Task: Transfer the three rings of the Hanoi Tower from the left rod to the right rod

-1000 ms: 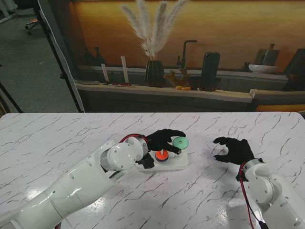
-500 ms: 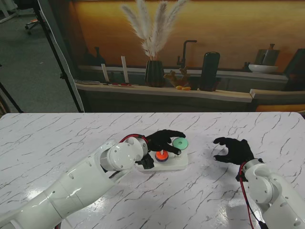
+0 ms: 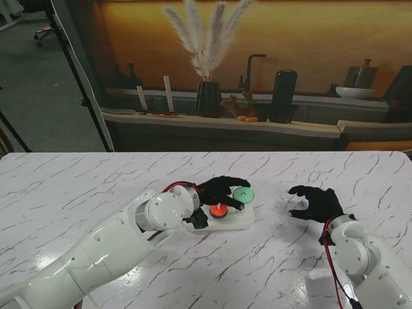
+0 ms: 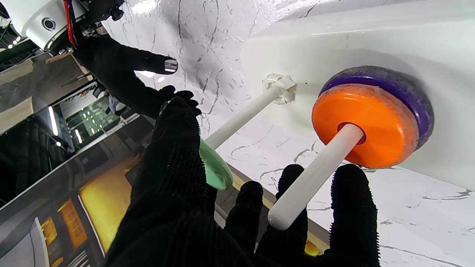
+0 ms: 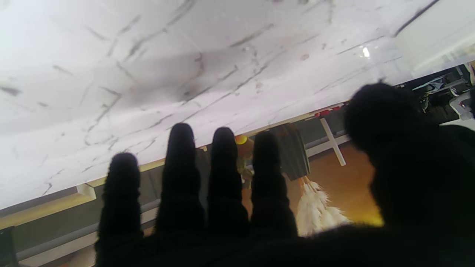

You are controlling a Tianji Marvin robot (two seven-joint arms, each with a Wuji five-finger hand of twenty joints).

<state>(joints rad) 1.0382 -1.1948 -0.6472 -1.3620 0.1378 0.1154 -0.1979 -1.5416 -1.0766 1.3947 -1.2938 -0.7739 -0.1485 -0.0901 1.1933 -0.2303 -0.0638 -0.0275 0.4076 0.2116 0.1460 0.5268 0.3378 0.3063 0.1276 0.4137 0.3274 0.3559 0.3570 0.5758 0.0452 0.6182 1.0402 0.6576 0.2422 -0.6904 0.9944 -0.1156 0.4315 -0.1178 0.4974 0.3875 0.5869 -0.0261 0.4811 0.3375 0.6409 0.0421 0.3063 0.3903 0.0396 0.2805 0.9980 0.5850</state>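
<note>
Overhead, the left robot hand (image 3: 222,189) reached over the white tower base (image 3: 239,222), pinching the green ring (image 3: 243,193) near the top of the right rod, while the orange ring (image 3: 218,209) and the purple ring under it sat on the neighbouring rod. The right robot hand (image 3: 315,203) hovered over the marble surface (image 3: 77,187), well apart from the tower, fingers spread and holding nothing.

From the left wrist, the green ring (image 4: 214,167) sat high on its rod (image 4: 241,118), gripped against the thumb (image 4: 174,148) and not yet down at the base. It looked tilted; my worry was that a release there could jam it on the rod instead of letting it slide. The other fingers (image 4: 352,207) crowded the tip of the rod (image 4: 315,178) carrying the orange ring (image 4: 362,124) and purple ring (image 4: 400,87), so withdrawing carelessly might snag that rod and shift the base.

From the right wrist, the spread fingers (image 5: 180,174), bare marble (image 5: 148,55) and the backdrop showed, so no risk there.
</note>
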